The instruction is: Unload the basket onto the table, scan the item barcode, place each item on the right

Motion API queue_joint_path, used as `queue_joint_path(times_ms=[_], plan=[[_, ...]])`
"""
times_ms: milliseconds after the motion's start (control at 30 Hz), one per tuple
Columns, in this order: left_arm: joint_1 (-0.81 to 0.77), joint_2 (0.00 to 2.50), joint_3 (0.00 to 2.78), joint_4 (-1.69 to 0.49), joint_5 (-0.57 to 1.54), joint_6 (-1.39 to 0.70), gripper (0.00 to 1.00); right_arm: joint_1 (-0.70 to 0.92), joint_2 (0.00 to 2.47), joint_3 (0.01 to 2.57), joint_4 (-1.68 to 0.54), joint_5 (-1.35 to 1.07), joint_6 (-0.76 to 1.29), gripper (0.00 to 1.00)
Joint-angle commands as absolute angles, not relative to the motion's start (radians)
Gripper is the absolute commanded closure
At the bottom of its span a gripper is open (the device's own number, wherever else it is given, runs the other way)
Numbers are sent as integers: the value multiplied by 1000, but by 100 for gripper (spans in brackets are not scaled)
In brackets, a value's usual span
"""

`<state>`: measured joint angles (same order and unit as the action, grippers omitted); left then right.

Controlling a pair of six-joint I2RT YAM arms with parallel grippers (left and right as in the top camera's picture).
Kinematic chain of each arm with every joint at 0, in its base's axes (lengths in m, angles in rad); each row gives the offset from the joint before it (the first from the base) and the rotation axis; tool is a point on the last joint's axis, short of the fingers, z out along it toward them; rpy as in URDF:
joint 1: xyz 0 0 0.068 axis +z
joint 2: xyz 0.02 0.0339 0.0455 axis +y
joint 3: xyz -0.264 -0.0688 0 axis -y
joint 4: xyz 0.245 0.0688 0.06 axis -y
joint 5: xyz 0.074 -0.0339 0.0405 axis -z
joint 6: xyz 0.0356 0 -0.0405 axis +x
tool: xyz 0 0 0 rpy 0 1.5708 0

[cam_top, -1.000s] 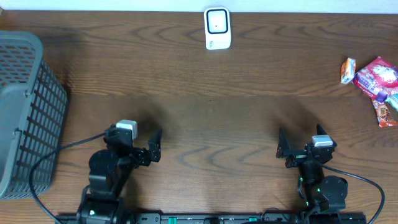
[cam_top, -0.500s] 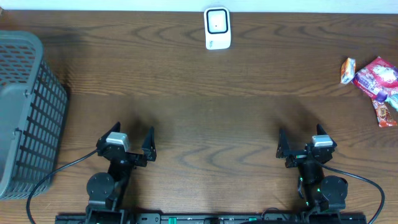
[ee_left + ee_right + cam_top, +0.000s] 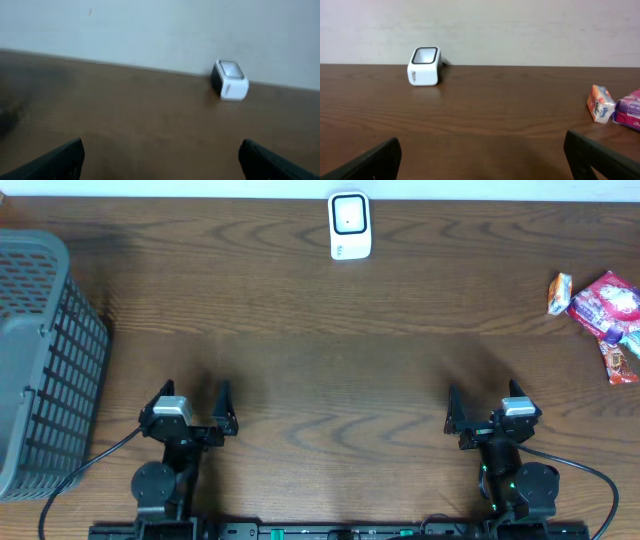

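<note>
Plainly, found the left hand (image 3: 191,398) released, fingers spread wide and grasping nothing, well above the dark wooden surface (image 3: 340,370). Placed it well apart from the scanner (image 3: 350,225), on the near side and off to its left. Found the right hand (image 3: 483,405) likewise released, fingers wide and empty, also well short of the scanner and off to its right.

Saw the scanner standing at the far edge of the surface, close against the pale wall, white-bodied with a dark-framed window. From the left wrist, caught it blurred and right of centre, far beyond the two dark fingertips (image 3: 65,160).

Spotted the items, a cluster of snack packets (image 3: 605,315), lying well to the right of the scanner, near the right edge of the surface. Made out a small orange-and-white packet (image 3: 559,293) nearest the scanner, just beside a larger pink packet (image 3: 608,302), and a red packet (image 3: 619,365) on the side away from the scanner. Could not tell the barcode's place, the print being too small.

Noted a grey mesh basket (image 3: 40,360) far to the left of the scanner, cut off by the frame.
</note>
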<state>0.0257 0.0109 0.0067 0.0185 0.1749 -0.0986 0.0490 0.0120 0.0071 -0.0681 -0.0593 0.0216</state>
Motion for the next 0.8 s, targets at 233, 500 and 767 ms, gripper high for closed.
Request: queue_joint_path(times_ms=[233, 500, 767], plan=[[36, 1, 4, -60, 170, 65, 2, 41, 6, 6, -72, -66, 21, 1], [36, 1, 4, -64, 159, 83, 2, 41, 6, 6, -72, -65, 21, 1], [36, 1, 4, -64, 148, 86, 2, 41, 6, 6, -72, -65, 21, 1]])
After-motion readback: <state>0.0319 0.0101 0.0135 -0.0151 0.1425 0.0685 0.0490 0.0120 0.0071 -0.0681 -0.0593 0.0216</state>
